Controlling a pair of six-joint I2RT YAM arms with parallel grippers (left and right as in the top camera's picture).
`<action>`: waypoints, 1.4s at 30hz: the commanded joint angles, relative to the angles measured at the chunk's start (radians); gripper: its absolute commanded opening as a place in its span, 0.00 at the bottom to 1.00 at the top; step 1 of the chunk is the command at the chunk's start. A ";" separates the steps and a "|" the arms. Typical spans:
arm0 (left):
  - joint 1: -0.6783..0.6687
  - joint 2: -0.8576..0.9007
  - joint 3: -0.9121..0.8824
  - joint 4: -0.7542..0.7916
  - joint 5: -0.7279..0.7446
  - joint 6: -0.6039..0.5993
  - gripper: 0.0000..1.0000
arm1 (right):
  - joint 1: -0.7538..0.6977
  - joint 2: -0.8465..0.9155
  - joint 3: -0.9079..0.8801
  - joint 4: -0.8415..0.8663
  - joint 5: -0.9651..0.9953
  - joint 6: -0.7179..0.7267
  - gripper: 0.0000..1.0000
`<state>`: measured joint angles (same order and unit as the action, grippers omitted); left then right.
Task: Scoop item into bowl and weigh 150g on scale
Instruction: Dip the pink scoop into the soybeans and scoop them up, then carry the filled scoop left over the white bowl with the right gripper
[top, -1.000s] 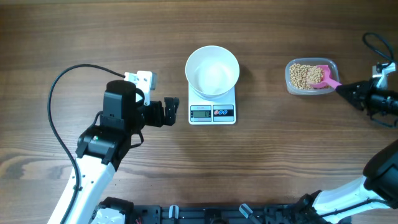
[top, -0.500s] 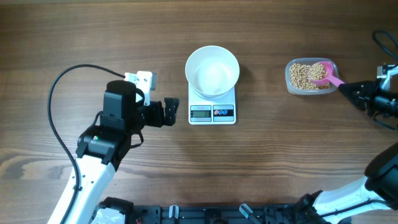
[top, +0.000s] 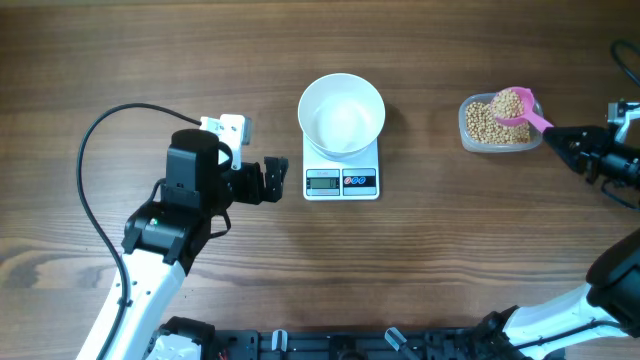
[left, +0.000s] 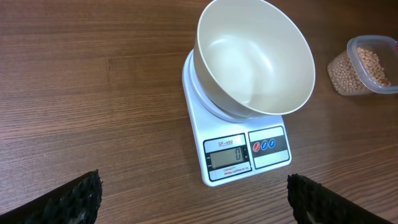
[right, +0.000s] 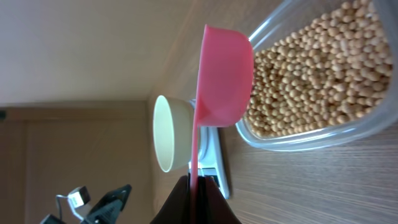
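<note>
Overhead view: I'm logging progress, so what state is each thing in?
Small white kitchen scale, on, reads zero.
Round white bowl, empty, on the scale.
Clear plastic tub, partly full of small tan beans.
Pink plastic scoop, heaped with beans, over the tub.
Left claw, open, empty.
Right claw, shut on scoop handle.

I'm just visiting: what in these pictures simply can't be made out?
- Right wrist view: the inside of the pink scoop; its own wall hides it.
- Overhead view: the digits on the scale are too small to read.
- Left wrist view: the clear tub of beans is cut off by the right edge.
- Right wrist view: the scale's front, behind the bowl and scoop handle.
</note>
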<state>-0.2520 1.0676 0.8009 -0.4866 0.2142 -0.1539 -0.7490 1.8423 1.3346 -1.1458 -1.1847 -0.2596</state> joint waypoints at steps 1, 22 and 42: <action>0.008 -0.014 -0.004 -0.001 -0.006 0.019 1.00 | -0.003 0.019 -0.002 -0.026 -0.138 -0.038 0.04; 0.008 -0.014 -0.004 0.000 -0.006 0.019 1.00 | 0.317 0.019 -0.002 -0.130 -0.303 -0.076 0.04; 0.008 -0.014 -0.004 -0.001 -0.006 0.019 1.00 | 0.676 -0.035 0.003 0.323 -0.087 0.433 0.04</action>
<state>-0.2520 1.0676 0.8009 -0.4889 0.2142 -0.1539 -0.1184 1.8423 1.3338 -0.8894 -1.3617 0.0322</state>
